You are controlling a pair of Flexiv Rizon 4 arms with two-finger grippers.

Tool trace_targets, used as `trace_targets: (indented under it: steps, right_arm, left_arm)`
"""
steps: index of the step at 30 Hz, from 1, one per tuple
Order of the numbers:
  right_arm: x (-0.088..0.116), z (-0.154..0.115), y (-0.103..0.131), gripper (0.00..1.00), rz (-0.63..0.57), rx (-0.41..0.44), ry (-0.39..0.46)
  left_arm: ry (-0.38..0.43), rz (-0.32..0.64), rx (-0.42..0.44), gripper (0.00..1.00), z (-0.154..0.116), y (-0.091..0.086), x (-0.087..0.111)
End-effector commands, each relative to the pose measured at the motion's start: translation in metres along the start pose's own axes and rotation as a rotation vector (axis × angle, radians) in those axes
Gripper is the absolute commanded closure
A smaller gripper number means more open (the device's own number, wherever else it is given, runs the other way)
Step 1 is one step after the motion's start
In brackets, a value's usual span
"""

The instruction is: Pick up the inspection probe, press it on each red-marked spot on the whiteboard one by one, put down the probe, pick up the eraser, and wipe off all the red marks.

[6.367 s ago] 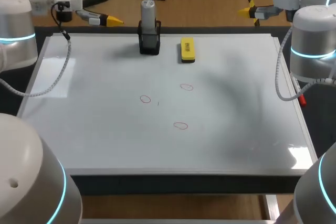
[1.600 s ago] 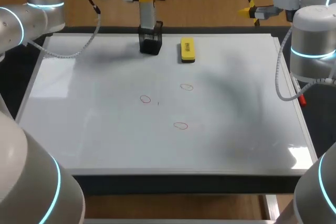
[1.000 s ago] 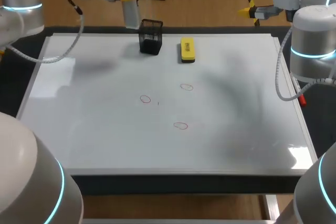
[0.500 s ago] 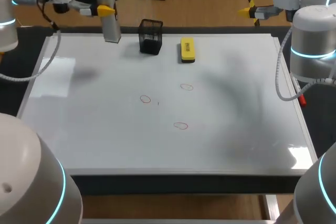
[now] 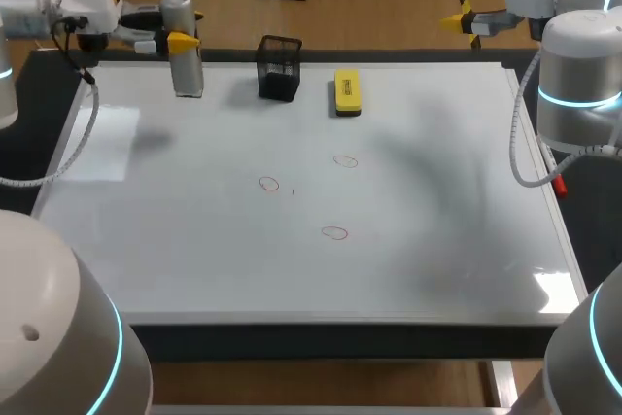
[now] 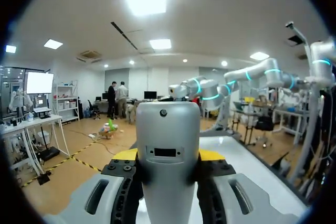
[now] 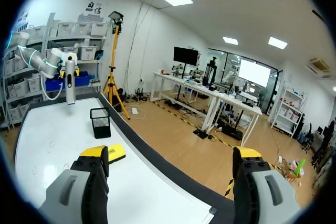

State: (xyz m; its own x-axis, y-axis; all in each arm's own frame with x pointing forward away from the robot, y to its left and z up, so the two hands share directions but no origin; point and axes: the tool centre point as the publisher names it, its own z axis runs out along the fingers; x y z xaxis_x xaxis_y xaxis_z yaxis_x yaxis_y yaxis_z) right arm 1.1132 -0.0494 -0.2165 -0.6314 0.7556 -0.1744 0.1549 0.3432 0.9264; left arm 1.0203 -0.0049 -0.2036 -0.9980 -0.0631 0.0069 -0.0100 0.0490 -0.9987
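Left gripper point(image 5: 175, 40) clamps the grey inspection probe point(image 5: 185, 70) upright at the far left corner of the whiteboard point(image 5: 194, 240); rightward sit the black mesh holder point(image 5: 279, 68) and yellow eraser point(image 5: 347, 90), three red marks point(image 5: 269, 184) mid-board; right gripper point(image 7: 170, 153) hangs off the far right corner, fingers spread wide

**One arm holds, one arm waits**

The left arm point(image 5: 39, 2) comes in at the far left. The left end effector point(image 5: 180, 42) pinches the probe point(image 5: 185, 70) from both sides, upright. The right end effector point(image 7: 170, 153) has its fingers point(image 7: 93, 156) far apart.
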Motion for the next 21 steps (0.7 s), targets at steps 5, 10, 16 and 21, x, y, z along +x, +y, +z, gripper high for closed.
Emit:
trace_targets:
  steps: [5,10,16,21]
  right_arm:
    - [-0.0004,0.0002,0.0001,0.0,0.0,0.001,0.001]
    - [-0.0004,0.0002,0.0001,0.0,0.0,0.001,0.001]
    - [-0.0004,0.0002,0.0001,0.0,0.0,0.001,0.001]
    - [-0.0004,0.0002,0.0001,0.0,0.0,0.001,0.001]
  left_arm:
    - [-0.53,-0.011,-0.01,1.0,-0.0074,0.0041,0.0094]
    - [-0.535,-0.014,-0.017,1.0,-0.009,0.005,0.01]
    - [-0.535,-0.014,-0.017,1.0,-0.009,0.005,0.01]
    - [-0.535,-0.014,-0.017,1.0,-0.009,0.005,0.01]
